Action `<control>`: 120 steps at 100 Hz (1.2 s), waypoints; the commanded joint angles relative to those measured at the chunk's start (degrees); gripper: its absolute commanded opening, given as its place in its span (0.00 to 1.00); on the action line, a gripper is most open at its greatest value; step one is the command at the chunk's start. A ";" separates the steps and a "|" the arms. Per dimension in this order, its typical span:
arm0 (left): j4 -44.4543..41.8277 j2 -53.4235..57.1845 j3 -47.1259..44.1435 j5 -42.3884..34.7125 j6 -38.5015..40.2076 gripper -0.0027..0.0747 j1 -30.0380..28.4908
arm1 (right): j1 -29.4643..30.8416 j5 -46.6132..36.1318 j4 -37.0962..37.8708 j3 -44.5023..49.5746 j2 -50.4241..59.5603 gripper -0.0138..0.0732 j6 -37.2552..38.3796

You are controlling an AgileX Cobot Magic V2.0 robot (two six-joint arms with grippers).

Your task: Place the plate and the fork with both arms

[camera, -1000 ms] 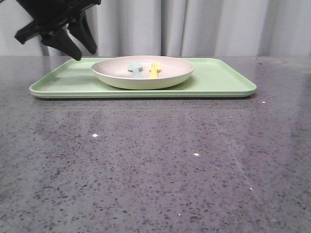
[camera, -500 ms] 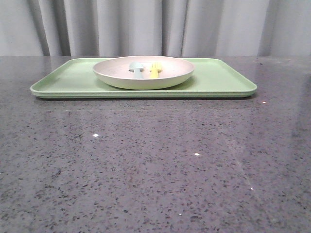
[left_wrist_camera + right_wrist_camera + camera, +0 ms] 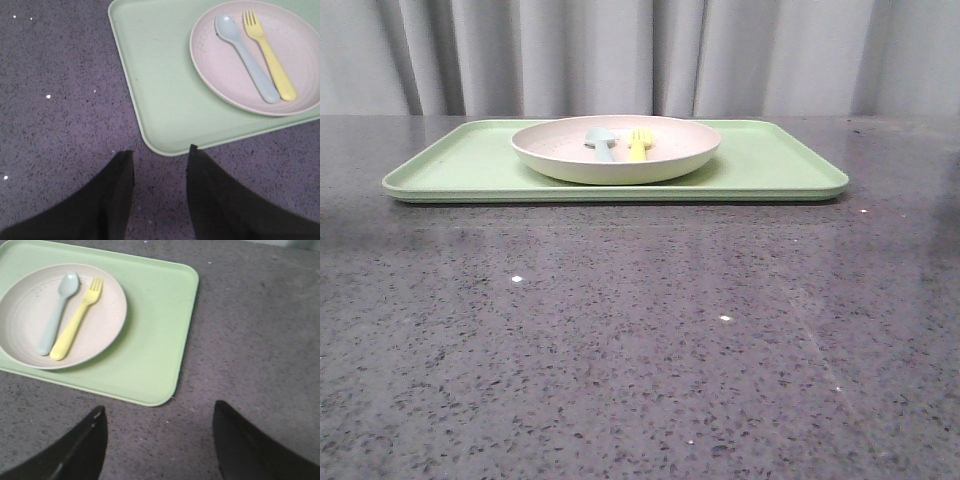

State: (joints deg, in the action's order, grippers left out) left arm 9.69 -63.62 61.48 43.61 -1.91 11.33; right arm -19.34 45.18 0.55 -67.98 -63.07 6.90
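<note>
The off-white plate (image 3: 616,150) sits on the light green tray (image 3: 770,165) at the back of the table. The yellow fork (image 3: 638,145) lies in the plate beside a pale blue spoon (image 3: 602,143). In the left wrist view the plate (image 3: 227,65), fork (image 3: 270,57) and spoon (image 3: 247,55) show on the tray (image 3: 160,90); my left gripper (image 3: 160,152) hangs open over bare table just off a tray corner. The right wrist view shows the plate (image 3: 30,310) and fork (image 3: 77,320); my right gripper (image 3: 160,410) is part open, off the tray's other end. Neither gripper appears in the front view.
The dark speckled stone table (image 3: 640,340) stretches in front of the tray. A grey curtain (image 3: 640,55) closes off the back. The tray (image 3: 155,340) has bare green surface on both sides of the plate.
The left gripper, seen a second ago at the upper left of the front view, has left that view. Plate, fork and tray stay put.
</note>
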 commanded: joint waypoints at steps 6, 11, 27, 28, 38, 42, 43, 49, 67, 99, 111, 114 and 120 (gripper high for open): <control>0.54 8.12 -5.13 -6.60 0.72 0.37 0.39 | -2.93 -1.50 -1.40 -7.45 -4.94 0.70 0.01; 0.54 10.70 -7.23 -7.51 0.82 0.37 0.39 | -3.63 -0.92 -2.10 -9.82 -7.14 0.70 0.01; 0.54 18.13 -12.44 -8.49 0.82 0.37 0.39 | -5.29 2.28 -3.51 -18.68 -14.86 0.70 0.30; 0.71 18.42 -12.62 -8.57 0.82 0.37 0.39 | -5.35 2.44 -3.51 -19.07 -15.20 0.70 0.38; 1.68 22.23 -14.79 -9.07 0.82 0.37 0.39 | -6.65 4.91 -3.51 -24.87 -19.97 0.70 0.49; 1.68 23.49 -15.16 -9.07 0.82 0.37 0.39 | -7.12 5.81 -3.44 -26.82 -22.03 0.70 0.49; 1.68 23.68 -15.26 -9.07 0.82 0.37 0.39 | -7.32 6.18 -3.44 -27.59 -22.38 0.70 0.57; 1.68 25.00 -15.50 -8.87 0.82 0.37 0.39 | -7.99 7.68 -3.38 -30.68 -25.51 0.70 0.96; 2.00 25.90 -15.50 -8.71 0.82 0.37 0.39 | -9.75 10.97 -2.66 -40.03 -34.27 0.70 2.00; 3.38 25.90 -15.50 -8.71 0.82 0.37 0.39 | -9.75 15.29 -2.66 -52.30 -46.51 0.70 8.32; 3.38 25.90 -15.50 -8.71 0.82 0.37 0.39 | -9.75 16.62 -2.66 -54.27 -49.62 0.70 10.70; 3.38 25.90 -15.50 -8.71 0.82 0.37 0.39 | -9.76 16.62 -2.66 -54.33 -50.30 0.70 11.14; 3.38 25.90 -15.50 -8.71 0.82 0.37 0.39 | -9.81 16.62 -2.66 -54.33 -51.25 0.70 11.67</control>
State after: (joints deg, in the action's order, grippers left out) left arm 12.15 -37.81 44.50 38.99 -1.71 11.33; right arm -29.13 63.35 -2.77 -120.06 -116.33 17.42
